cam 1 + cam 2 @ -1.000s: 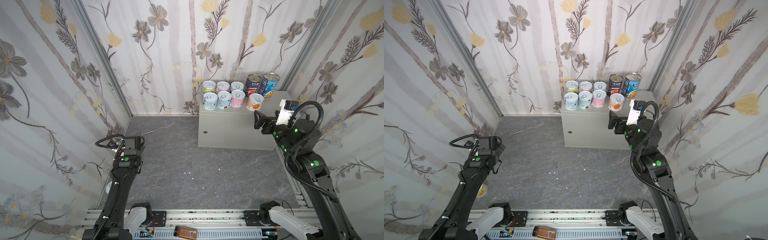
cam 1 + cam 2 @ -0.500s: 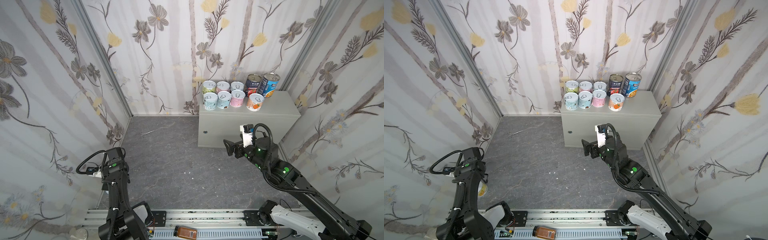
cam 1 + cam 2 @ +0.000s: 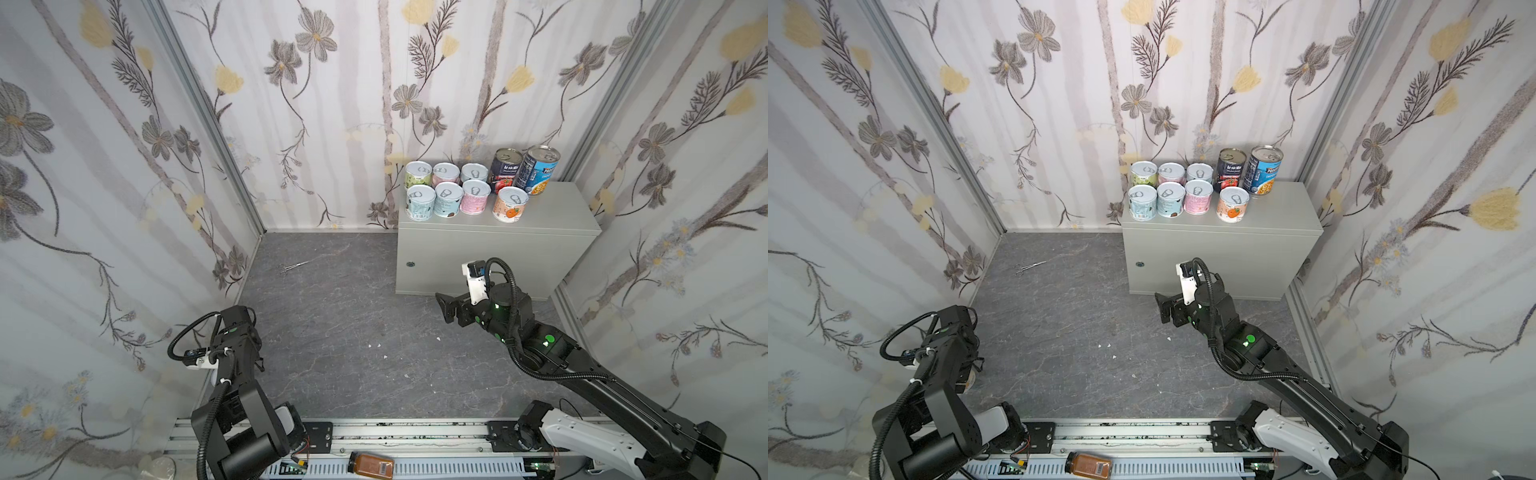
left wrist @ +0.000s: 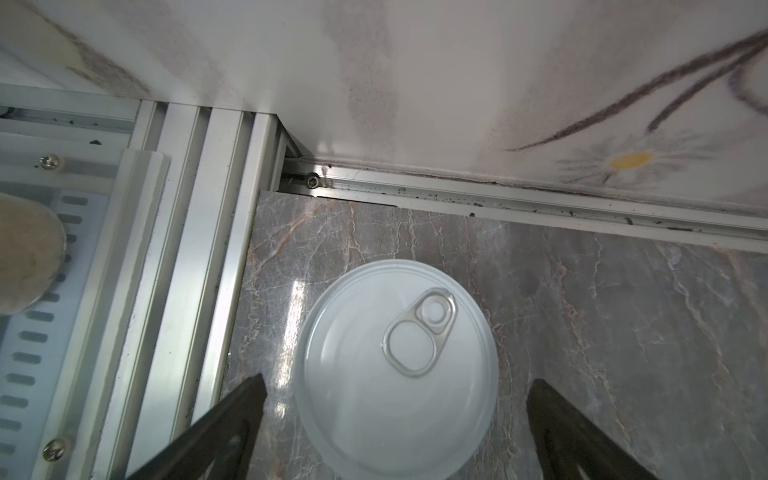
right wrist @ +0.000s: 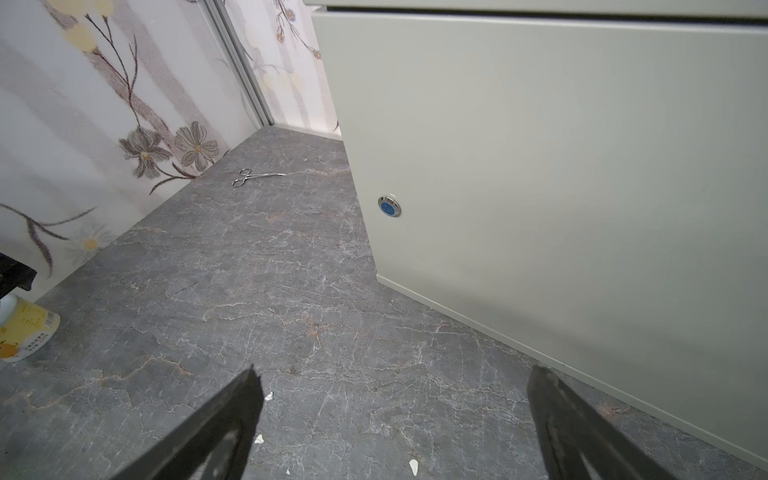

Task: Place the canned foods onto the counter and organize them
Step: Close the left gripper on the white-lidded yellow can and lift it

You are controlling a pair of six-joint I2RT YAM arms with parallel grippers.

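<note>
Several short pastel canned foods (image 3: 446,199) and two taller ones, tomato-labelled (image 3: 505,170) and blue-labelled (image 3: 538,170), stand in rows at the back left of the counter (image 3: 552,208), a light-grey box. One more short can (image 4: 397,370) stands upright on the floor in the near left corner. My left gripper (image 4: 397,378) hangs open right above it, a finger on each side, apart from it. That can's yellow label (image 5: 25,332) shows in the right wrist view. My right gripper (image 3: 446,307) is open and holds nothing, low over the floor before the counter front (image 5: 540,145).
Metal forceps (image 3: 293,266) lie on the dark marbled floor near the back left wall. An amber jar (image 3: 371,462) lies on the front rail. An aluminium frame (image 4: 195,249) and the wall stand close beside the floor can. White crumbs (image 3: 378,345) dot the floor.
My right arm has come down from the counter top to low over the floor in front of it. My left arm has drawn back into the near left corner, over the floor can.
</note>
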